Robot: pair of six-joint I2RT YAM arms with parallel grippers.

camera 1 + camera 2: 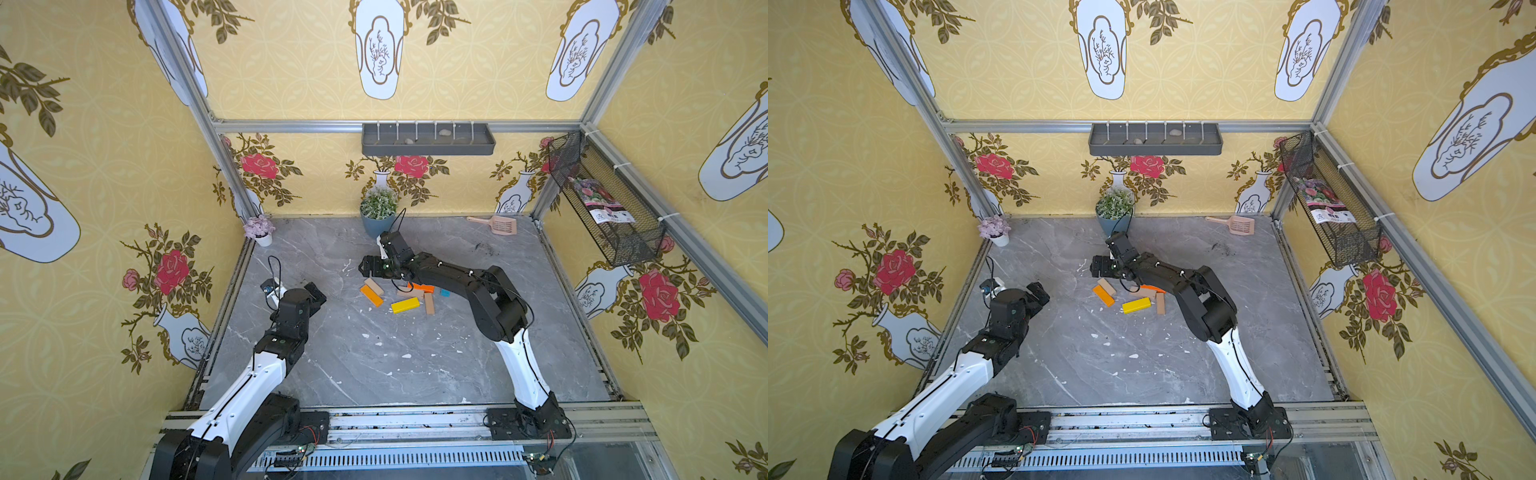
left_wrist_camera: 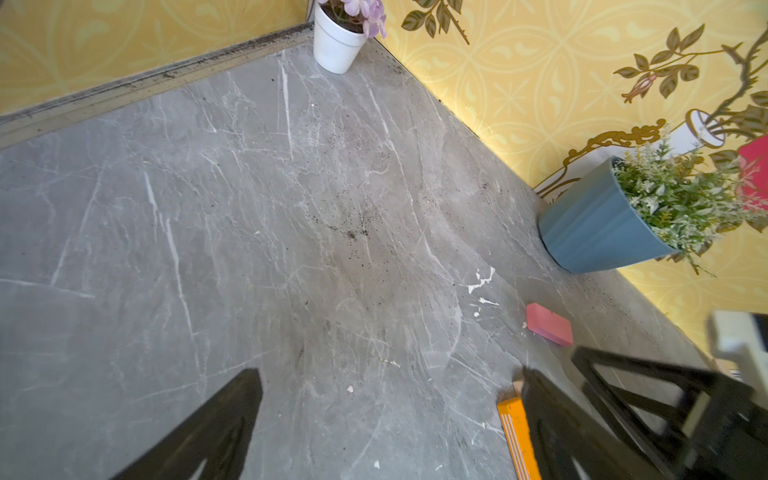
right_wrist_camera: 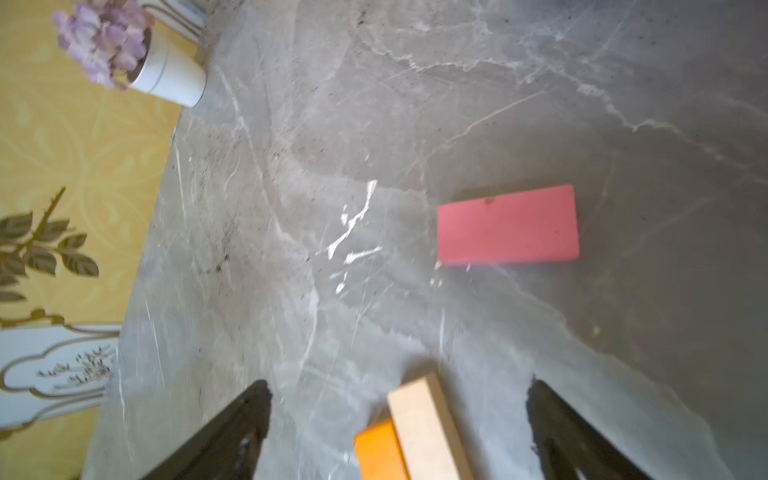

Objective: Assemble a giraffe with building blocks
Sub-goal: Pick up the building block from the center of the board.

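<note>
Jaws of the black right gripper [image 3: 399,386] stand apart on my wrist feed, clamped on nothing. Between its two fingers, close to the palm, a plain tan wooden bar [image 3: 428,428] and an orange wooden bar [image 3: 380,453] lie flat side by side with their long edges touching. As far as I can tell, neither meets a finger. Ahead of the fingertips and clear of them, a flat pink wooden bar [image 3: 508,224] rests alone on the grey marble-patterned tabletop [image 3: 415,104]. Behind this gripper, beside and partly under its forearm, the other building blocks lie loose at odd angles, not lined end to end: a yellow bar [image 1: 405,305], a second orange bar [image 1: 424,287], a blue bar [image 1: 444,292] largely hidden by the arm, a second tan bar [image 1: 429,303] and a third tan bar [image 1: 411,293]. The black left gripper [image 1: 316,293] hovers well apart from the cluster, its fingers spread wide and empty, with bare tabletop between them in its wrist feed. Beyond the right gripper, a blue ribbed pot of green leaves [image 1: 376,226] stands against the back wall.
</note>
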